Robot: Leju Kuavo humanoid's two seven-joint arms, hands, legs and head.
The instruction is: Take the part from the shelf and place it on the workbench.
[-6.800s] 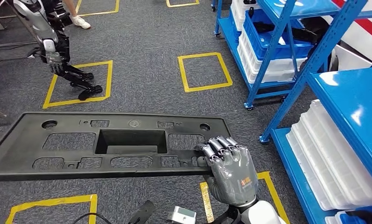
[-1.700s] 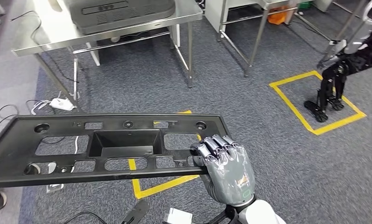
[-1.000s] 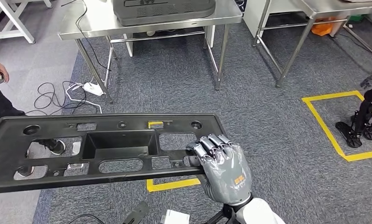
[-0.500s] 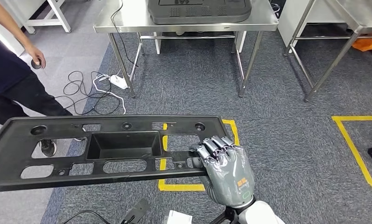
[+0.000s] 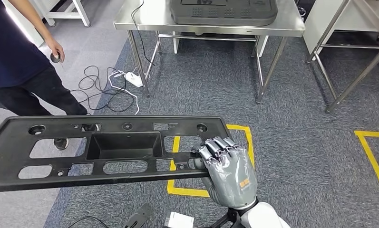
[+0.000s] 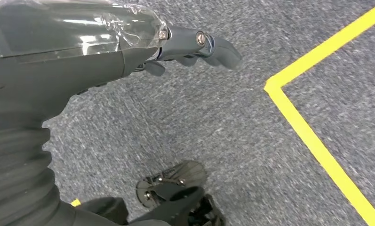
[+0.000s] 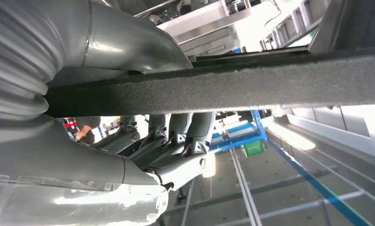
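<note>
Head view: my right hand grips the right end of the long black plastic panel with cut-out openings, fingers curled over its near edge, holding it level above the grey carpet floor. Ahead stands the stainless steel workbench, a dark grey moulded tray on its top. A person in dark clothes stands by the bench's left end. In the left wrist view my left hand hangs over the carpet, fingers loosely curled, holding nothing.
</note>
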